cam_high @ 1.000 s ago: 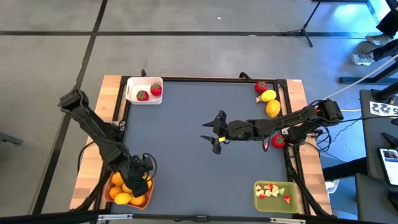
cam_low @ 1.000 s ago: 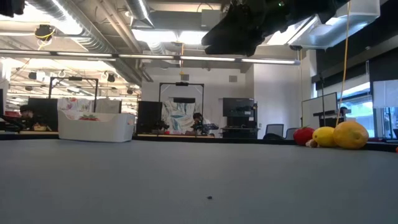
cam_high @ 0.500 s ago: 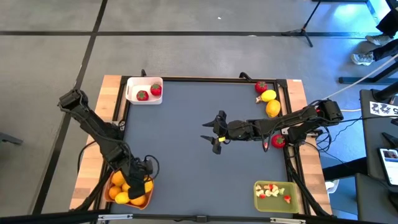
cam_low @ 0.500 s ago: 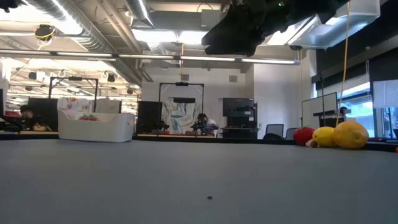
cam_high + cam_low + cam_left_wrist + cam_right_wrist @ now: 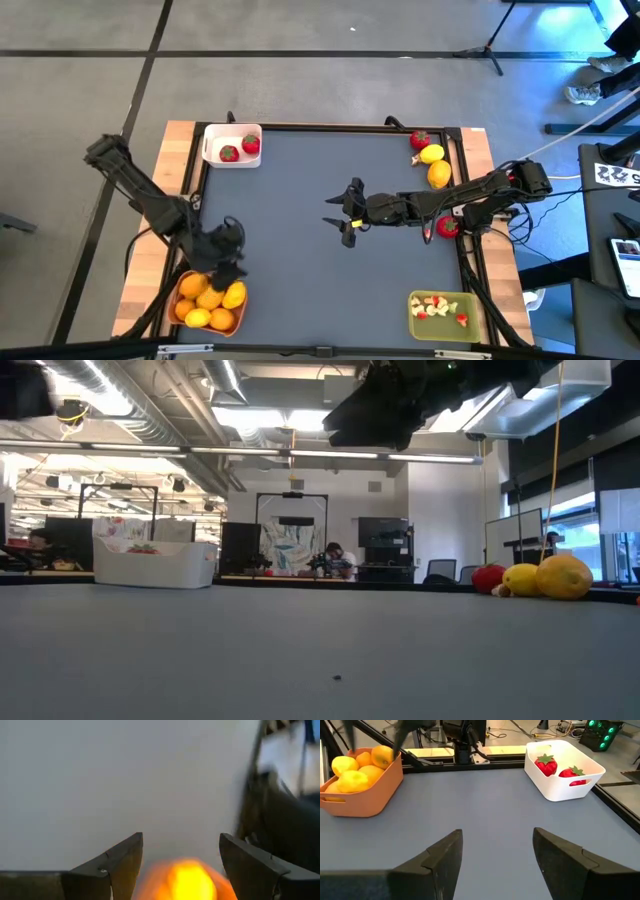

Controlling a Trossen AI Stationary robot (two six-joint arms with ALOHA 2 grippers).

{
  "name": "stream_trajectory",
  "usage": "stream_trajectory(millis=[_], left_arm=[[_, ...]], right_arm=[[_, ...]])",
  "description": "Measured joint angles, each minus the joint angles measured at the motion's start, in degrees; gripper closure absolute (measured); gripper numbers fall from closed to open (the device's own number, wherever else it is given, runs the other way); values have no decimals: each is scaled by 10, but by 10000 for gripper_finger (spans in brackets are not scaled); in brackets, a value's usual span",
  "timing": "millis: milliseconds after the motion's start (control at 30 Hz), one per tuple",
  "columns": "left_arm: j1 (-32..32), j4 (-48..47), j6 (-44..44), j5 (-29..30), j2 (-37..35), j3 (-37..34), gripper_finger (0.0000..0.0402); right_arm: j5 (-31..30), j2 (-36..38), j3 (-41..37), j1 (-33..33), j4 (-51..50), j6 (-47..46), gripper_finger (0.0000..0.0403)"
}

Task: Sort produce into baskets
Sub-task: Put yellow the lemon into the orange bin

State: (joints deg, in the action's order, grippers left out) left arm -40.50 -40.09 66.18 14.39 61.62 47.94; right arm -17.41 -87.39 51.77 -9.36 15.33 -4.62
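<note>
Orange bin (image 5: 206, 304), near left table corner: lemons, oranges inside. 
Left gripper (image 5: 228, 262) above bin's far edge, jaws spread, apparently empty. 
Olive bin (image 5: 443, 312), near right corner: small bits. 
Right gripper (image 5: 345, 212), table centre, jaws spread, empty. 
White bin (image 5: 232, 144), far left corner: two strawberries. 
Loose strawberry (image 5: 420, 139), lemon, orange, far right corner.

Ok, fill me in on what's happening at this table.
Two robot arms are sorting toy produce. The left pincer hangs open and empty just above the orange bin of citrus. The right pincer waits open over mid-table. The white bin holds two strawberries; a lemon, an orange and two strawberries lie loose at the right edge.
</note>
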Motion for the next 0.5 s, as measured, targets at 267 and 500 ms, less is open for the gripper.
stream_trajectory(millis=[267,500], left_arm=[[54,2,-117,223,-6,0,146],[94,16,-166,236,18,-14,146]], right_arm=[[5,9,0,6,-32,-57,165],[-16,108,0,59,-191,-109,164]])
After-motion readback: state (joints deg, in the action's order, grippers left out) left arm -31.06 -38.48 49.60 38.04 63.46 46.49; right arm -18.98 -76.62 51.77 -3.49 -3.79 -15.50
